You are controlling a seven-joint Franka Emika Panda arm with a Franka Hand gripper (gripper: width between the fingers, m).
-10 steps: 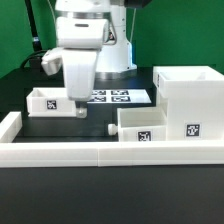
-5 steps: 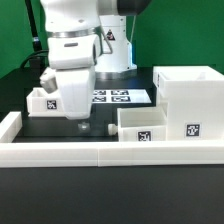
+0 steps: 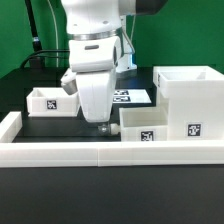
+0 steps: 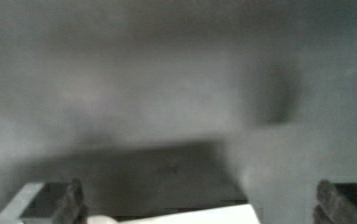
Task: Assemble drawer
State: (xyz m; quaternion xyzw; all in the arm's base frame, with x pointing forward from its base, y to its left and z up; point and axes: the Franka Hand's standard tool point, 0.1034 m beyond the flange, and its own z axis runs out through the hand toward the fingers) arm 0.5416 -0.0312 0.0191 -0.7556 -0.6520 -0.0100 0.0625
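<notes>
The tall white housing (image 3: 186, 98) stands at the exterior view's right. One small white tray (image 3: 146, 124) with a tag sits at its left side. A second tagged tray (image 3: 48, 100) sits at the exterior view's left. My gripper (image 3: 103, 126) hangs low over the table, just to the left of the front tray and close to its side. In the blurred wrist view my gripper (image 4: 201, 205) has its fingers (image 4: 54, 203) wide apart and holds nothing. A white edge (image 4: 166, 215) shows between them.
A long low white border wall (image 3: 110, 150) runs along the front and up the exterior view's left side. The marker board (image 3: 128, 97) lies flat behind my arm, partly hidden by it. The table is black.
My arm has moved to the exterior view's right, from beside the left tray to beside the front tray. The front tray has moved slightly to the right.
</notes>
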